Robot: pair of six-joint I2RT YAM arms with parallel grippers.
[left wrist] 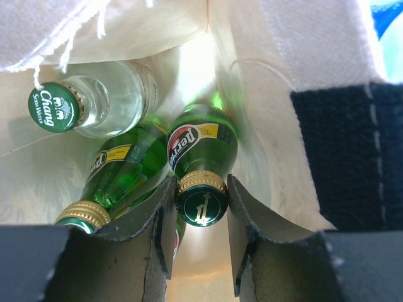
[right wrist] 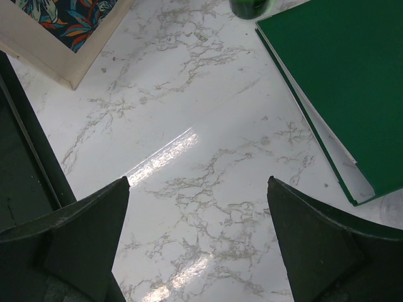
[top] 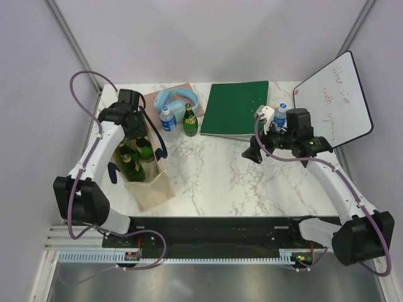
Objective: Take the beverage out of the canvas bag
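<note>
Canvas bag (top: 151, 189) on the table (top: 214, 176), what's in it? –kev

Clear Chang bottle (left wrist: 107, 100) plus green ones. Left end effector (left wrist: 201, 184) is down inside, fingers snug on the Perrier bottle (left wrist: 201, 141) neck. Right end effector (right wrist: 198, 182) gapes wide over marble right of the bag, near a green binder (top: 236, 107). Water bottle (top: 167, 118) and green bottle (top: 190, 121) stand just beyond the bag. –jo

White arms (top: 94, 160) with black joints (top: 85, 200), purple cables (top: 80, 77), dark jaws.
</note>
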